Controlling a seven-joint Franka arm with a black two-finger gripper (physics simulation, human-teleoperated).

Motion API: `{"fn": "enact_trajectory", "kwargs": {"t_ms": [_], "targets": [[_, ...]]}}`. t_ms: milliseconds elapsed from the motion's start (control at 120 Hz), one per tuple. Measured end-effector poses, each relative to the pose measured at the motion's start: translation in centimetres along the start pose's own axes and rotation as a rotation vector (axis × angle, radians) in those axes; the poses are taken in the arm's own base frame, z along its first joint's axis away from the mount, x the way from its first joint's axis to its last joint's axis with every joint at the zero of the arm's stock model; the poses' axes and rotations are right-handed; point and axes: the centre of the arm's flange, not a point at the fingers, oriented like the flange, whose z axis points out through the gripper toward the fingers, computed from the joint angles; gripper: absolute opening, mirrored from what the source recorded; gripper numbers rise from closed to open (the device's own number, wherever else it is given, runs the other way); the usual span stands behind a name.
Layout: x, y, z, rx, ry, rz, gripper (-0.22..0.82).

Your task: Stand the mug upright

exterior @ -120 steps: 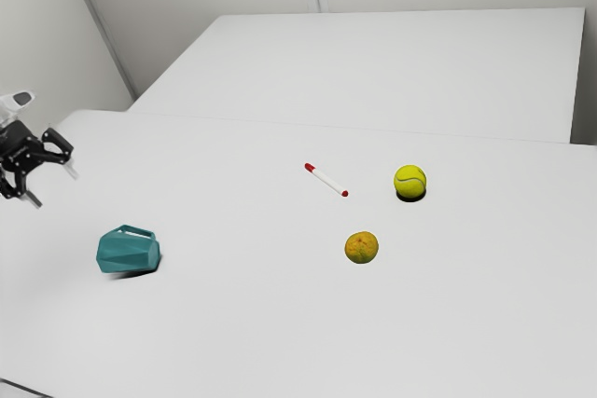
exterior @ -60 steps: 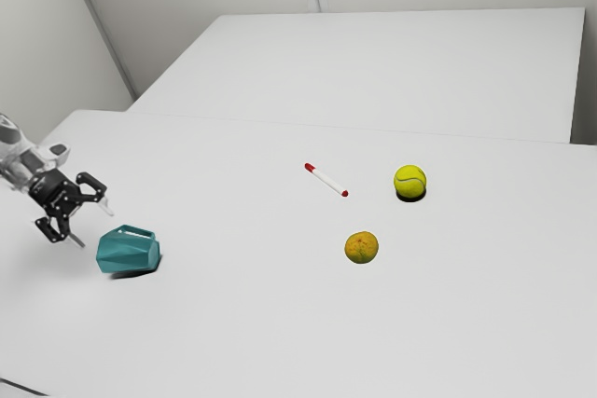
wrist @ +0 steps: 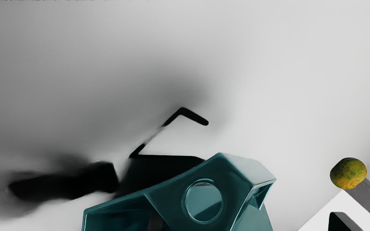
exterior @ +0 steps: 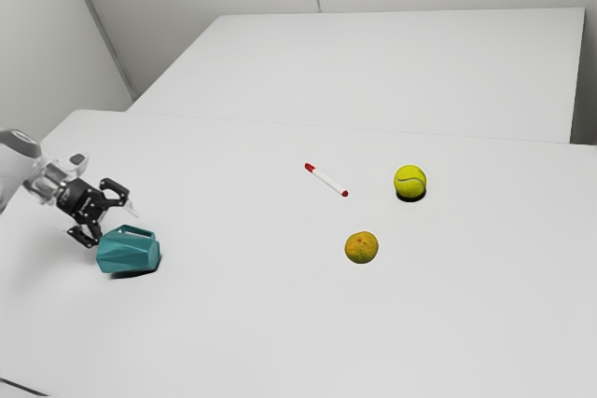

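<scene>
So the mug (exterior: 129, 252) is lying on its side on the white table (exterior: 242, 323), with its handle (exterior: 137, 231) uppermost, which is exactly what the job wants fixed, so it's not upright as things stand. The jaws are spread wide apart, right by the mug on the exterior view's left of it, and my guess is they're kept open like that so there's room to get around it. In the wrist view one finger (wrist: 155, 223) shows against the mug's body and the other finger (wrist: 337, 223) is out past its far side, so part of the mug sits between them, but it isn't clamped, and I can't tell if either one touches it. The orange fruit (exterior: 362, 248), the marker (exterior: 326, 180) and the tennis ball (exterior: 409, 182) are all well off to the exterior view's right of the mug, which probably leaves decent space for tipping it up, though a round-sided thing could roll if nudged off-centre
</scene>
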Motion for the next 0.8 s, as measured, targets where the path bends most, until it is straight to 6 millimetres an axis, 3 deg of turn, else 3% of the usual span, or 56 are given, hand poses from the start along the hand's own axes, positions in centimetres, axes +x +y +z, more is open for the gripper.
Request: {"fn": "enact_trajectory", "kwargs": {"t_ms": [142,267,400,567,667,800], "targets": [[0.1,0.6,0.5,-0.002,-0.007,0.019,0.15],[0.0,1.2,0.8,-0.003,-0.014,0.036,-0.03],[0.0,2.0,1.2,-0.003,-0.021,0.056,-0.1],[-0.4,4.4,1.6,0.012,-0.025,0.094,-0.15],[-1.2,6.4,1.8,0.038,-0.023,0.121,-0.16],[-3.8,11.4,1.4,0.159,0.007,0.205,-0.17]]}}
